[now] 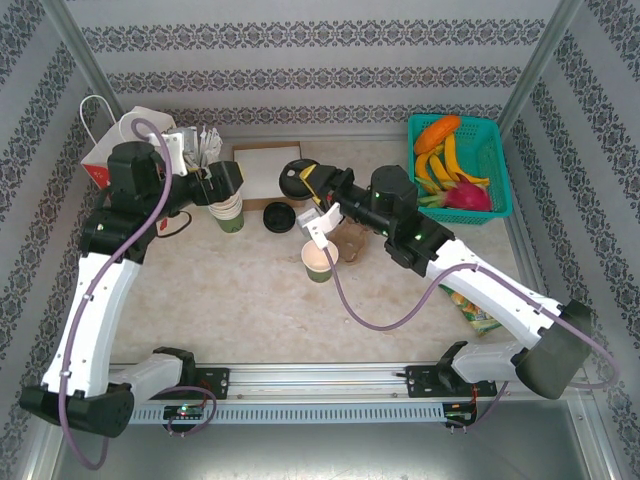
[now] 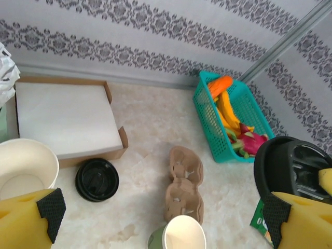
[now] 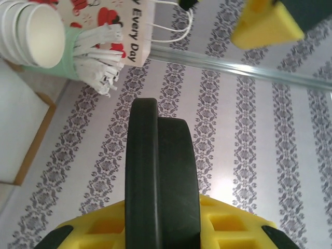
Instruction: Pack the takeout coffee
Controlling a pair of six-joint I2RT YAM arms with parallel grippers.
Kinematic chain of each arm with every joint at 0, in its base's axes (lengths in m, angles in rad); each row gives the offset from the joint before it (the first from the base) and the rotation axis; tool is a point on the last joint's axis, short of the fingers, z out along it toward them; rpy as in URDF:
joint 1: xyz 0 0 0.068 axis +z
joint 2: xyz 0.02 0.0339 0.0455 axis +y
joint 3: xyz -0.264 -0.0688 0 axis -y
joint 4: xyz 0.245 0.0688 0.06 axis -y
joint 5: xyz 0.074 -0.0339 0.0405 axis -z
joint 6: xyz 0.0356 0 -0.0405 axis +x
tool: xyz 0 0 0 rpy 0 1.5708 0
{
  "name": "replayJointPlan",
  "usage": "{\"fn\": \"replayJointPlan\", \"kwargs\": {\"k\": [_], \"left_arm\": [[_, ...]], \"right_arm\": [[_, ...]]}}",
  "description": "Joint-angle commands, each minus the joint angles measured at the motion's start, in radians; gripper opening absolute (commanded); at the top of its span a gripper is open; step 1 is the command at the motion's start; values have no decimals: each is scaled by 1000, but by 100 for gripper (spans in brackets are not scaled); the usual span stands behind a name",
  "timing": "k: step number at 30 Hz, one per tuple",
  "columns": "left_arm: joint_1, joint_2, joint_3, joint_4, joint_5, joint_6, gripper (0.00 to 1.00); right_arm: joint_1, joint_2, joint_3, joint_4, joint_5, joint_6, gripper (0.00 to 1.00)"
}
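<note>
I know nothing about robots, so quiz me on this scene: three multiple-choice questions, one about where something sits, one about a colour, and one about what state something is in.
1. Where is the fruit basket?
A) far right corner
B) near left corner
C) dead centre

2. What colour is it?
A) red
B) teal
C) white

3. What is the right claw doing?
A) open and empty
B) shut on a black lid
C) shut on a spoon

Answers:
1 A, it stands against the back wall on the right.
2 B, its mesh walls are teal.
3 B, the wrist view shows the yellow fingers pinching the lid edge-on.
</note>
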Motion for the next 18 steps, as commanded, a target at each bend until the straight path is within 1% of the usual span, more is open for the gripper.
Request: {"fn": "replayJointPlan", "kwargs": {"k": [1, 4, 8, 11, 14, 16, 18], "left_arm": [[11, 44, 57, -165, 77, 82, 100], [10, 47, 65, -162, 143, 100, 100], [4, 60, 88, -194, 251, 165, 100], [-12, 63, 107, -222, 274, 216, 100], [-16, 75, 128, -237, 267, 221, 100], [-21, 94, 144, -243, 289, 210, 97], [-28, 108, 142, -227, 341, 185, 93]], "right_arm": [[13, 8, -19, 54, -29, -231, 13], [9, 17, -31, 63, -75, -311, 13], [16, 28, -21, 30, -133, -389, 13], [27, 36, -16, 26, -138, -423, 13], [40, 40, -23, 34, -146, -454, 13], [55, 44, -22, 36, -133, -470, 12], [66, 48, -14, 38, -110, -481, 12]]}}
